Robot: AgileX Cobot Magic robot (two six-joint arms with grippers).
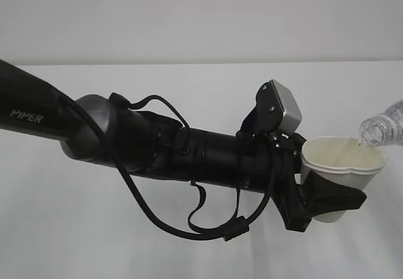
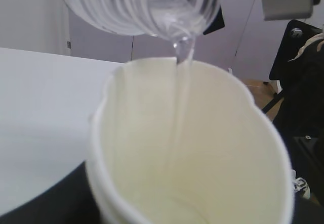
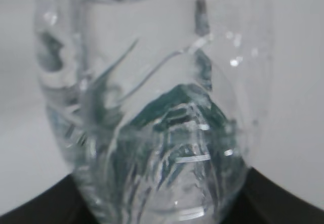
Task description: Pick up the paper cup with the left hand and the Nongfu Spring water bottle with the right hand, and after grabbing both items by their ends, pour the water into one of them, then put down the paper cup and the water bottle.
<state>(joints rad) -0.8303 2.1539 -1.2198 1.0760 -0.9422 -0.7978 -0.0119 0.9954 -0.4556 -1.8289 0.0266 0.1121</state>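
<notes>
- Cream paper: the paper cup [image 1: 343, 165] is held above the white surface [image 1: 94, 241], at about 3 o'clock in the exterior view, its rim squeezed out of round.
- The left tool [image 1: 327, 197] has its black jaws closed partway around the cup's lower body, one jaw crossing the front wall; the cup is gripped, not resting on anything.
- The black arm [image 1: 189, 153] marked "PIPER" reaches in from 9 o'clock, with loose cables [image 1: 164, 222] hanging below it and a grey camera box [image 1: 283, 109] standing on top, just behind the cup.
- The water bottle [image 1: 384, 130] comes in from the right edge at about 2 o'clock of the cup, tipped with its open neck pointing down and left, the mouth just over the cup's far rim.
- In the left wrist view a thin stream of water [image 2: 183, 72] falls from the bottle mouth [image 2: 182, 27] at 12 o'clock and runs down the cup's inner wall [image 2: 202, 148].
- The right wrist view is filled by the clear ribbed bottle [image 3: 152, 107], with green showing through it.
- The right tool [image 3: 273, 198] shows only as dark shapes at 5 and 7 o'clock on either side of the bottle's end, partly open and gripping it there.
</notes>
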